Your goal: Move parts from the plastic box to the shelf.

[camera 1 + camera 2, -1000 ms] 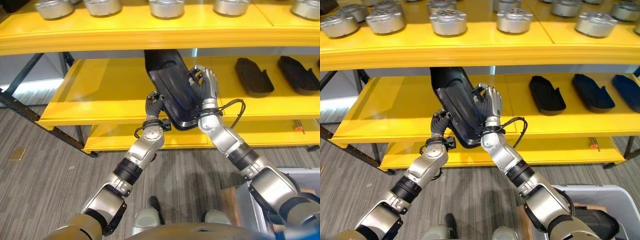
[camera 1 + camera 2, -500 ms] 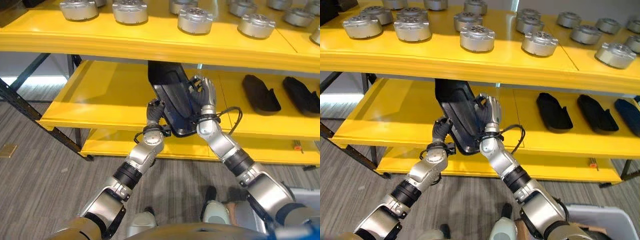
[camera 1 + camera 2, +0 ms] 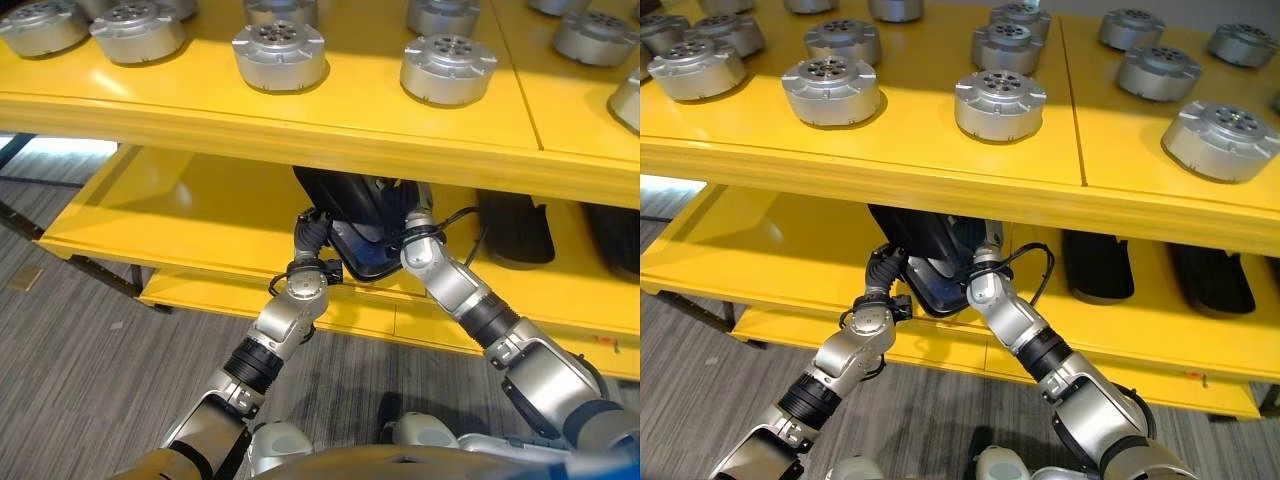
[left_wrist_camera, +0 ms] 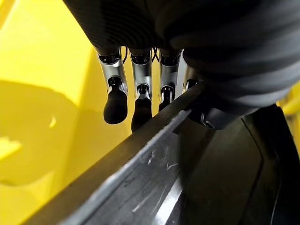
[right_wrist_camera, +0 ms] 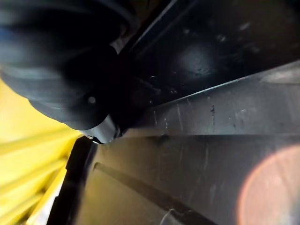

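Left hand point(image 3: 313, 232) is up against the left edge of the black part point(image 3: 352, 212), and in its wrist view the fingers point(image 4: 116, 101) run down along one side of the part's rim, curled enough that it's gripping that edge with the thumb on the other face. Right hand point(image 3: 983, 262) sits on the part's right side, but the fingers are tucked behind the part and under the shelf lip, so I can't tell if it's closed on it or just pressing.

The part itself is between the two hands, tilted, lower end out past the front edge of the middle shelf point(image 3: 190, 205) and upper end already in under the top shelf point(image 3: 940, 170). Pretty tight up there: the top shelf's front lip runs right across above both hands.

Room-wise, the middle shelf is bare yellow to the left of the part, lots of open space. To the right there are more black parts point(image 3: 1096, 265) lying flat, near the right arm but apart from it. Silver round housings point(image 3: 1000, 103) sit in rows on the top shelf, the front row close to its front edge.
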